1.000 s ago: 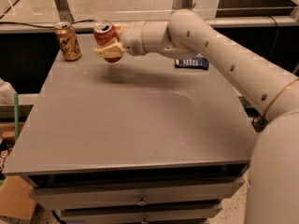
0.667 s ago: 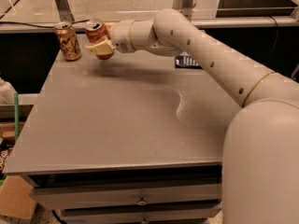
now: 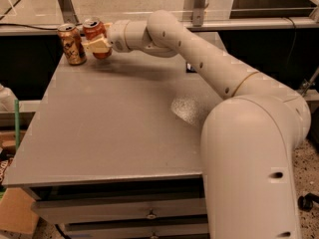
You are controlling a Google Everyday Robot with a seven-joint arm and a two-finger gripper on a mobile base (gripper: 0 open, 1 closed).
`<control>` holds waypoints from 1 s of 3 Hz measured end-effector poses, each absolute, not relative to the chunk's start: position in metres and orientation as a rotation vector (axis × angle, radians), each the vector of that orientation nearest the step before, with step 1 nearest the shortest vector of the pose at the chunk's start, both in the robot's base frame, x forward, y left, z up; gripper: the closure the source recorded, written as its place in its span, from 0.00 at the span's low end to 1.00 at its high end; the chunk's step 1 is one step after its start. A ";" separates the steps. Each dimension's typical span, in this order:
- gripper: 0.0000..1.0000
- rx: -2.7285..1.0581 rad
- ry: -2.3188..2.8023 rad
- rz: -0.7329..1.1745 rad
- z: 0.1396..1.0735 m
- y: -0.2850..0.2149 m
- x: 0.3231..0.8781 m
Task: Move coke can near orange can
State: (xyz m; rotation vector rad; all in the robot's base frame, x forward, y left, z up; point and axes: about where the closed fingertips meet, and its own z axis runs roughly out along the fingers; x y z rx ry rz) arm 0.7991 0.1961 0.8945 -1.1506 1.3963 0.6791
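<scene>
The cream-coloured two-finger gripper (image 3: 95,45) is at the far left corner of the flat grey table (image 3: 114,133), pinched around the middle of the red, silver-topped coke can (image 3: 92,31). One finger crosses the front of the can's body, so the top rim shows above it and a sliver of red base below. The long white jointed arm (image 3: 209,63) reaches across the back edge of the table to get there. The coke can sits just beside the dark-marked, bronze-toned orange can (image 3: 72,46), which stands upright on the table slightly to the left. The two look very close, with perhaps a thin gap between them, though from this angle I cannot tell whether they touch. Nor can I tell whether the coke can's base rests on the surface or hangs just above it, and it seems to lean a little in the grip. By my reading the carrying part of the task is all but done — the can is already where it should be — and the step in hand is the placement. The next move calls for settling the coke can flat and upright on the table, then spreading the fingers gently and drawing the gripper back toward the right, away from the orange can. The care needed is in that retreat — a finger brushing sideways could tip either can, since both are tall, light and near the table's edge.
</scene>
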 end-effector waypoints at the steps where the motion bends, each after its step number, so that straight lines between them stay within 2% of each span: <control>1: 1.00 -1.095 1.433 0.718 0.892 0.209 0.805; 3: 1.00 -1.049 1.530 0.803 0.874 0.206 0.791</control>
